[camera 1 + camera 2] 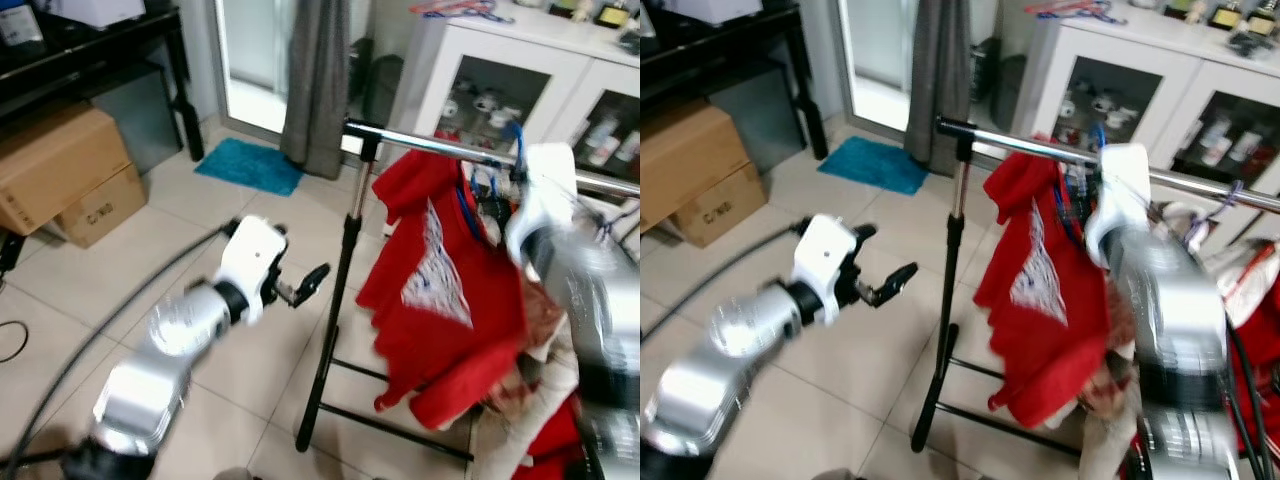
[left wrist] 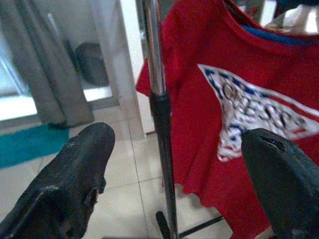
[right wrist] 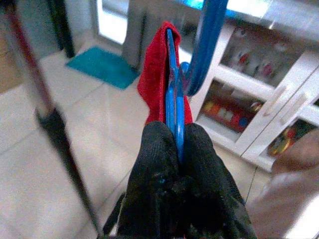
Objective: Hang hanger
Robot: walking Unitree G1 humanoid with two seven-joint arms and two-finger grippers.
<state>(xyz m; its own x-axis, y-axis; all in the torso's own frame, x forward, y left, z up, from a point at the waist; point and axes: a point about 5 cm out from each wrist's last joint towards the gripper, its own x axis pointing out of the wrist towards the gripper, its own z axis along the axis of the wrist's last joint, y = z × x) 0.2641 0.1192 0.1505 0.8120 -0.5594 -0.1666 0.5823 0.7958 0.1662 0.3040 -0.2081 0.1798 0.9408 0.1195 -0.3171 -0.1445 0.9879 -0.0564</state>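
Garment rack (image 1: pixel 352 250): a black upright post on a floor frame, carrying a chrome rail (image 1: pixel 440 146) that runs from the post head toward 3 o'clock and slightly downward in the left eye view. The rail's long axis is the reference for the coming move; the hook must cross it at about a right angle.

Red T-shirt (image 1: pixel 440 290): hangs just below the rail, to the 3 o'clock side of the post, its printed chest panel facing the robot. It rides on the blue hanger (image 3: pixel 174 94), whose body lies inside the collar.

Blue hanger: its flat plastic stands on edge in the right wrist view, rising toward 12 o'clock from the fingers, with the hook (image 3: pixel 202 45) curving up and away beyond it. In the left eye view blue plastic sits at the rail, beside the right wrist housing; whether the hook already bears on the rail cannot be told, since that area is blurred.

Right gripper (image 3: pixel 178 149): the nearer arm, raised to rail height at about 2 o'clock in the head views. Its two black fingers are pinched tight together on the hanger, no gap between them.

Left gripper (image 1: pixel 303 286): held low at about 9 o'clock from the post, well apart from the hanger, fingers spread wide and holding nothing, pointed at the post and shirt.

Judgement: the seating of the hook falls to the right arm.
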